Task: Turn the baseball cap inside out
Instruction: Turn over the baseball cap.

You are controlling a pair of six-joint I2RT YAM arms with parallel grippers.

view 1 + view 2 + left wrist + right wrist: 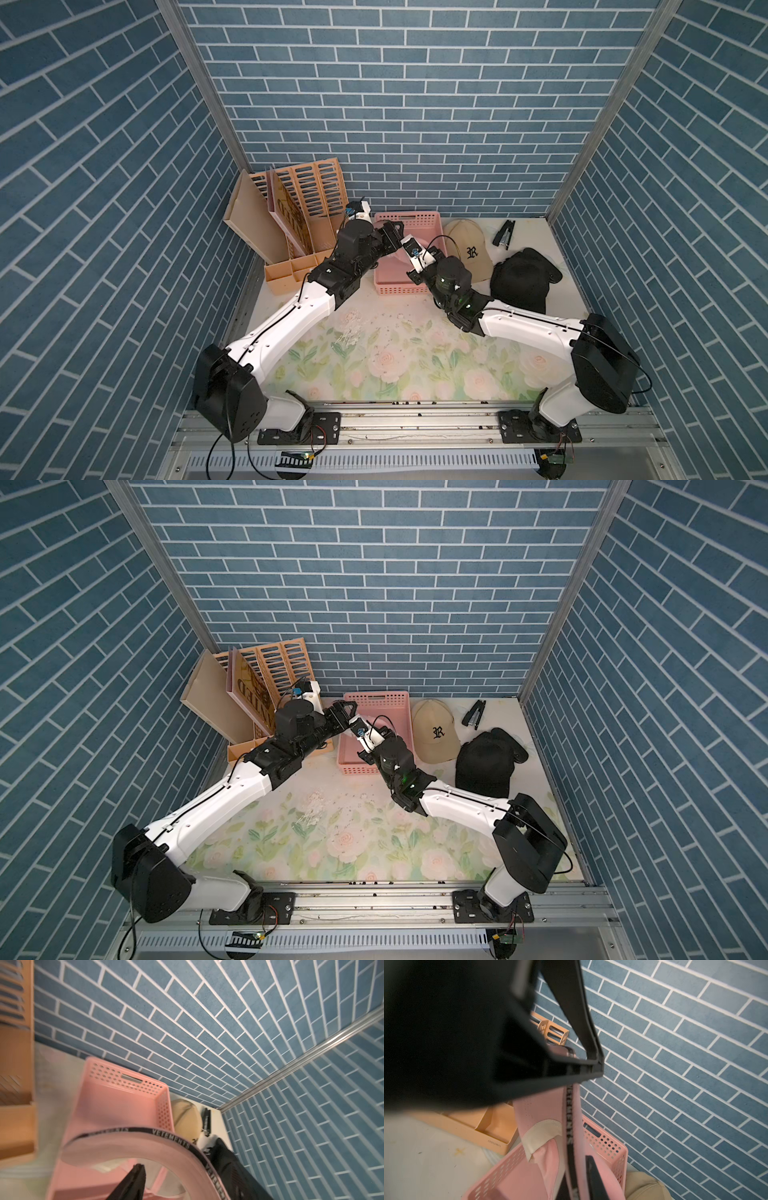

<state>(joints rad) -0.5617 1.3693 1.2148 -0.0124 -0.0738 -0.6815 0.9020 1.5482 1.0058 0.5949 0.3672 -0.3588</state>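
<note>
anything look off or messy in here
The floral mat has a scraped whitish patch in front of the pink basket and dark specks scattered around it, like worn print or debris. In the tan organizer the book leans askew. The pink cap is held up over that basket. Nothing spilled.

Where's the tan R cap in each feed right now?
Both top views: tan cap at the back, next to the pink basket.
Left wrist: cap just beyond the basket's perforated wall.
Right wrist: only its edge, past the basket's corner.
Shared landmark: the pink basket.
</note>
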